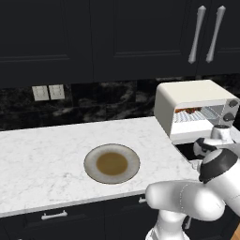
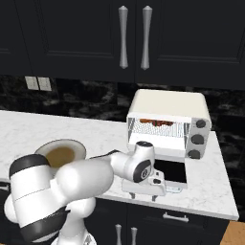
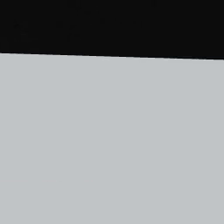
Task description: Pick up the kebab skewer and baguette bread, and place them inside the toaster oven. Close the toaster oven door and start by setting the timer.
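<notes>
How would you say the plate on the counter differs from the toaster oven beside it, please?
The plate is flat, round and grey-rimmed with a brown centre; the toaster oven is a tall cream-white box. The plate holds no food, while brown food lies on the toaster oven's wire rack. The plate sits mid-counter, the toaster oven near the backsplash with its door folded down. Both rest on the white marble counter.

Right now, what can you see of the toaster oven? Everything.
The toaster oven is a cream-white box with rounded corners on the marble counter, against the dark backsplash. Three dark knobs run down its right side. Its dark glass door lies dropped open, flat in front. On the wire rack inside sits something reddish-brown.
</notes>
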{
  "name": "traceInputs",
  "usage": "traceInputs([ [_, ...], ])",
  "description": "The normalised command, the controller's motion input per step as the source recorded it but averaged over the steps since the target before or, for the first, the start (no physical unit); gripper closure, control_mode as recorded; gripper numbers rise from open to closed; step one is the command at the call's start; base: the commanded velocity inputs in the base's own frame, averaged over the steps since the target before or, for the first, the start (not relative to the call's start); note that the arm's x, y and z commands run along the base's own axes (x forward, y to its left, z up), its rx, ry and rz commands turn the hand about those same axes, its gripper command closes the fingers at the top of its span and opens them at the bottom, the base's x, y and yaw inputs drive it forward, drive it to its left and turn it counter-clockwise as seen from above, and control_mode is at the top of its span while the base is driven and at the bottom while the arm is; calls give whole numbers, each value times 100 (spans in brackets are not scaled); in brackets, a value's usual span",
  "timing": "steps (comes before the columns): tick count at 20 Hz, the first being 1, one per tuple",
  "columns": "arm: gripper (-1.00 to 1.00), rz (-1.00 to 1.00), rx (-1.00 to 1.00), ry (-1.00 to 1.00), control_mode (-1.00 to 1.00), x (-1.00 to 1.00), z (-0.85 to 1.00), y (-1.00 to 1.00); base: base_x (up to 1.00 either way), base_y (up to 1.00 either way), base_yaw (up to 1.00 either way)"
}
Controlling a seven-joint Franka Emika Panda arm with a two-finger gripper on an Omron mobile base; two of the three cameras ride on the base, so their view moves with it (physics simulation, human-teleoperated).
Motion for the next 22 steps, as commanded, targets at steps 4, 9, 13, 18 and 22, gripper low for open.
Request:
traceInputs([
  [4,-100,-5,0,-5,-100,48,-40,0,0,0,0],
  [9,-100,-4,2,-15,-100,45,-10,0,0,0,0],
  [13,-100,-6,4,-40,-100,57,14,8,0,0,0],
  [18,-100,-6,1,-37,-100,87,25,22,0,0,0],
  [22,-100,-7,0,-34,-100,91,15,24,0,0,0],
])
